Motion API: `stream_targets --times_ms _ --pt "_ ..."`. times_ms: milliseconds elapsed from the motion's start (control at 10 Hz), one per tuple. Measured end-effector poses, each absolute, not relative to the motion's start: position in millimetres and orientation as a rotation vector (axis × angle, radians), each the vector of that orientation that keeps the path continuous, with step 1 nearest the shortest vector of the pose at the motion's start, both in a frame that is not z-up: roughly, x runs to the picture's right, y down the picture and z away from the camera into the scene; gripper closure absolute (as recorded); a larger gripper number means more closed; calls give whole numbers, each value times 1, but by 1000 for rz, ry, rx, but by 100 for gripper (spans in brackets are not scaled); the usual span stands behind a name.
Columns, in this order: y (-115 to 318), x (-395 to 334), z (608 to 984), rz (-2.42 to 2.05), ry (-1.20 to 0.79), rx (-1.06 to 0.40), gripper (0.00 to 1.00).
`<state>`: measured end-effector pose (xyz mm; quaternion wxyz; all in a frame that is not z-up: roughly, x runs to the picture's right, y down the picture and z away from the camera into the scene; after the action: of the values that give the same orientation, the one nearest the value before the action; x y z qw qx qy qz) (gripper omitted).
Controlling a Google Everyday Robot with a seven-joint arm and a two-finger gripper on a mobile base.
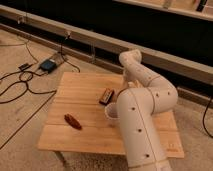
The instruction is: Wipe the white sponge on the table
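The step in hand looks like the reach for the white sponge, with no wiping begun. The arm rises from the near right corner of the bench, folds over at the elbow and points its wrist down at the far middle of the top. The claw sits at the end of that wrist, low over the planks and just right of a small dark block. The thick near part of the arm covers most of it, so though it is still spread, I cannot tell whether it is pinching anything.

The white sponge cannot be seen anywhere on the open part of the bench. It probably lies under the claw, behind the arm, but that is a guess.

If so, the next move calls for a firm hold on the soft block, then pressing it flat on the wood and sliding it without hitting the paper cup, which stands close by.

The cup is half hidden by the arm. A small brown thing near the left front is too blurred to name. The bench's right side is partly covered.
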<state>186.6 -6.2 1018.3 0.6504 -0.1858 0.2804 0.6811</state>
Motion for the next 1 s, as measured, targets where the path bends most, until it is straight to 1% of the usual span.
stream_targets --times_ms 200,300,400,500,1000 --pt "-11 186 1018 1555 621 -426 73" --pt "-14 182 1018 1556 610 -435 85" --pt "-15 179 1017 1554 602 -442 93" --pt "-17 175 1016 1551 593 -450 99" --pt "-20 128 1015 1480 549 -519 100"
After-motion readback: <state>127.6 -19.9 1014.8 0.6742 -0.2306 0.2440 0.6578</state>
